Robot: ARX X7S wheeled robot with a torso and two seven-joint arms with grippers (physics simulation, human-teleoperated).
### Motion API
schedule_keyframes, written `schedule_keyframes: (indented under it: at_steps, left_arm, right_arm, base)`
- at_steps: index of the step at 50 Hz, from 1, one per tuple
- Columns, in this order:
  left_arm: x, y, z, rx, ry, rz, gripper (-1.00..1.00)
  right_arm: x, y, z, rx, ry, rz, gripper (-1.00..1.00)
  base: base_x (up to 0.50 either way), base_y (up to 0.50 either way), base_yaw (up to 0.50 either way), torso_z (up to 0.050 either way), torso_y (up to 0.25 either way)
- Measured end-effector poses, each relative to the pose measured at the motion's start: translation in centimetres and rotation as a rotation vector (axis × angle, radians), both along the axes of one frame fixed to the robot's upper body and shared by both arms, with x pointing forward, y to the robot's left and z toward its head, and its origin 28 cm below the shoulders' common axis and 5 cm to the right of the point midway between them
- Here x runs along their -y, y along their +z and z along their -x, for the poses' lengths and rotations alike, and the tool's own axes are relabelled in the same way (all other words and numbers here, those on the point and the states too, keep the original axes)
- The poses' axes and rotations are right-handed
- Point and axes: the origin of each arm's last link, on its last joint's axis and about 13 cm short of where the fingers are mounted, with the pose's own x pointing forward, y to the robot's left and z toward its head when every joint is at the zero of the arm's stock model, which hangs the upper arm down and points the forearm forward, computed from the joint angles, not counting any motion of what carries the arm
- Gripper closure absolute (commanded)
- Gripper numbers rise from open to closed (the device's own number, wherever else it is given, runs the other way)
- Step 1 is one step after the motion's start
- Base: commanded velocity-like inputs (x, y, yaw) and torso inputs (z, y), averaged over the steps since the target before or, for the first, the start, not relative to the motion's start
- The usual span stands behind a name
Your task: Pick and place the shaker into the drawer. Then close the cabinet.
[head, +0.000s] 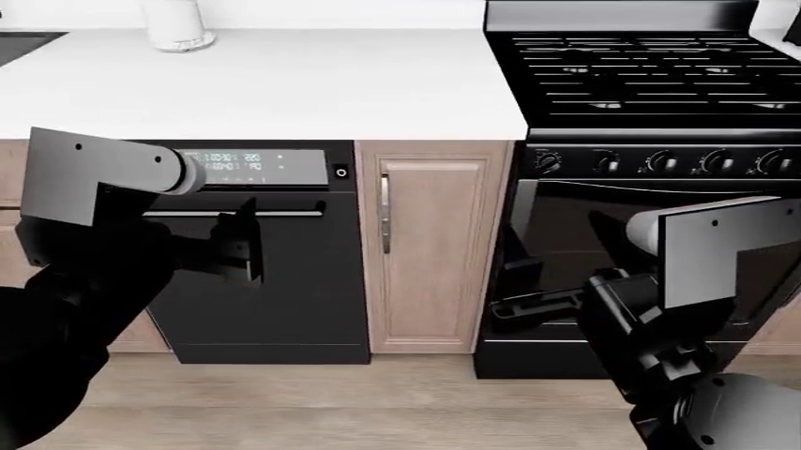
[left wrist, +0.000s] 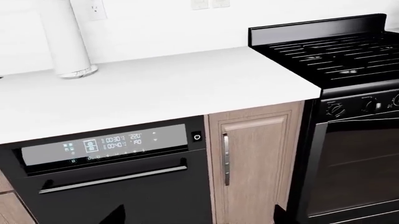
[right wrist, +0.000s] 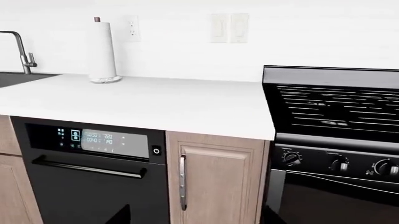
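Fingers, left gripper (head: pixel 238 246) and right gripper (head: pixel 541 302): spacing indiscernible, empty. Shaker: unseen; presumably light, rigid, slippery; grip mid-body.

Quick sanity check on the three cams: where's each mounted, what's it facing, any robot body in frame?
Head: high, looking forward and down at the cabinet door; both arms, left tool and right tool show.
Left wrist: faces the dishwasher and stove; only dark tool tips at the frame edge.
Right wrist: same counter, plus the faucet; dark tip at the edge.
Shared: all show the paper towel roll.
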Motion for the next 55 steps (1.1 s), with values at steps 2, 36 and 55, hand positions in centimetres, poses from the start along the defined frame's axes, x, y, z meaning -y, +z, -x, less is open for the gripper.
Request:
schedule_keyframes:
  at_steps: [2, 36, 55]
  left_arm:
    - [-0.01, -0.01, -0.01, 0.0, 0.0, 0.0, -1.0]
    - [-0.08, -0.09, 0.04, -0.001, 0.006, -0.002, -1.0]
    - [-0.07, -0.18, -0.01, -0.004, 0.004, -0.002, -1.0]
  right_arm:
    - [0.0, -0.01, 0.0, 0.0, 0.0, 0.0, -1.0]
    - [-0.02, -0.17, -0.02, -0.001, 0.0, -0.001, -1.0]
    - [-0.05, -0.06, -0.05, 0.004, 0.004, -0.001, -1.0]
  base:
    - [0.0, 0.5, 0.0, 0.0, 0.0]
    - [0.01, 0.5, 0.0, 0.0, 0.0]
    - [0.23, 0.5, 0.0, 0.0, 0.0]
